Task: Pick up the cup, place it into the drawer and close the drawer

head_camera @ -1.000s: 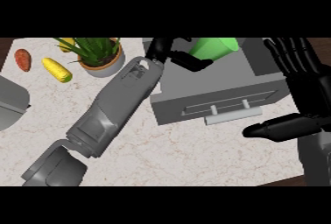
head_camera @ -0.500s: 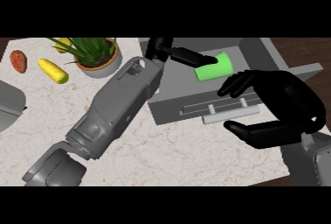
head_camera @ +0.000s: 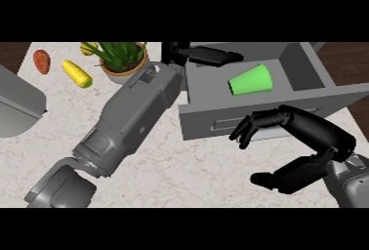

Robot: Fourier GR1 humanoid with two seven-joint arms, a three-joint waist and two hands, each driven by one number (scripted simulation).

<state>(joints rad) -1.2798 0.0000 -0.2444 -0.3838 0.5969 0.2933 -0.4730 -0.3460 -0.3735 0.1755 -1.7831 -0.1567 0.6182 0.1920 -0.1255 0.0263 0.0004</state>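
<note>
The drawer (head_camera: pixel 216 116), in the upper right of the frame, stands open. The left forearm (head_camera: pixel 137 114) lies just beside its left wall. If the drawer is pushed shut now, I think it could catch the left hand (head_camera: pixel 209 54), which is open over the back corner, at upper centre. The right hand (head_camera: pixel 311 131), at lower right, has loosely bent fingers that hold nothing, close to the drawer front. The cup (head_camera: pixel 252 80) lies on its side inside the drawer. Half a second ago the left hand gripped it; now it is free.
</note>
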